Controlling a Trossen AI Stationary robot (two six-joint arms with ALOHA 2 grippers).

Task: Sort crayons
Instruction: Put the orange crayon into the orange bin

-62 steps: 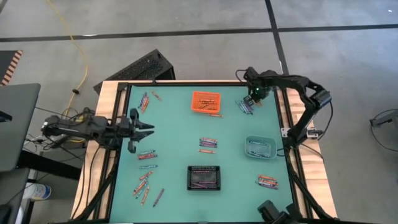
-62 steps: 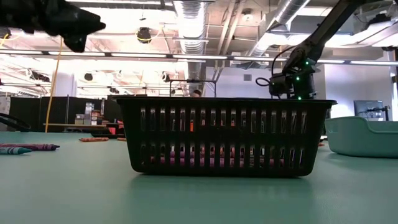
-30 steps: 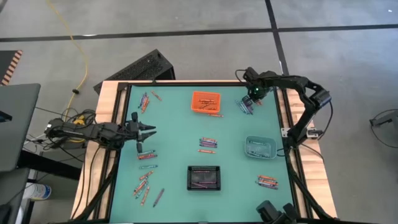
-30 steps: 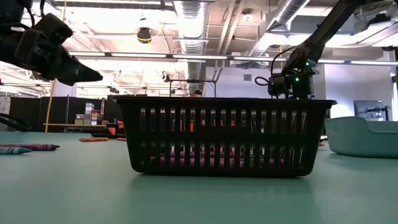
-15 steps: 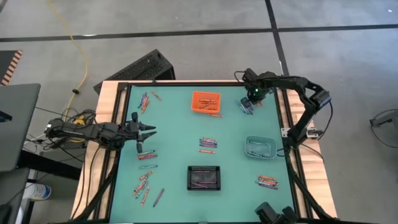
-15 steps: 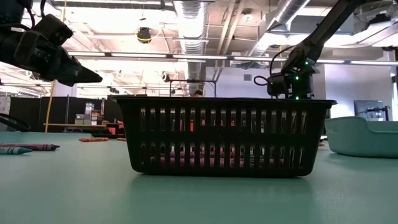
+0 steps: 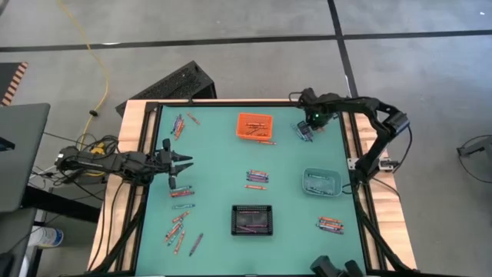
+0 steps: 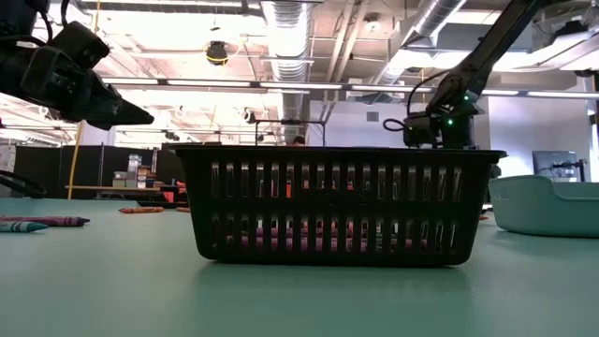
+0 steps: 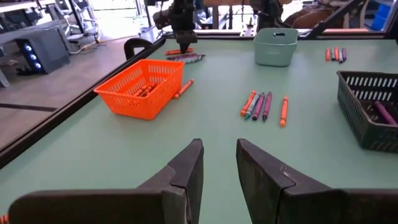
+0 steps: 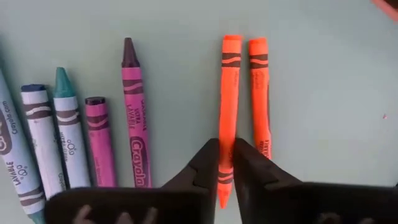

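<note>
Several crayons lie side by side on the green table at the far right (image 7: 302,132): blue, teal and purple ones (image 10: 99,137) and two orange ones. My right gripper (image 10: 225,177) points down over them, shut on the left orange crayon (image 10: 229,93); the second orange crayon (image 10: 259,93) lies just beside it. My left gripper (image 9: 219,163) hovers above the table's left side (image 7: 178,164), open, with nothing between its fingers. My right gripper pinches the orange crayon between its two fingers (image 10: 208,165) near its tapered end (image 10: 224,149). The fingers come from above, pointing down, and lie across the crayon. The crayon lies flat on the table, parallel to its orange neighbour.
An orange bin (image 7: 254,124) stands at the far middle, a teal bin (image 7: 321,181) at the right, a black bin (image 7: 253,219) at the near middle. More crayon groups lie at the far left (image 7: 178,123), centre (image 7: 257,177), near left (image 7: 178,227) and near right (image 7: 330,224).
My right gripper has sunk a little onto the crayon row at the far right and rolled slightly about its own axis. The crayons lie where they were.
</note>
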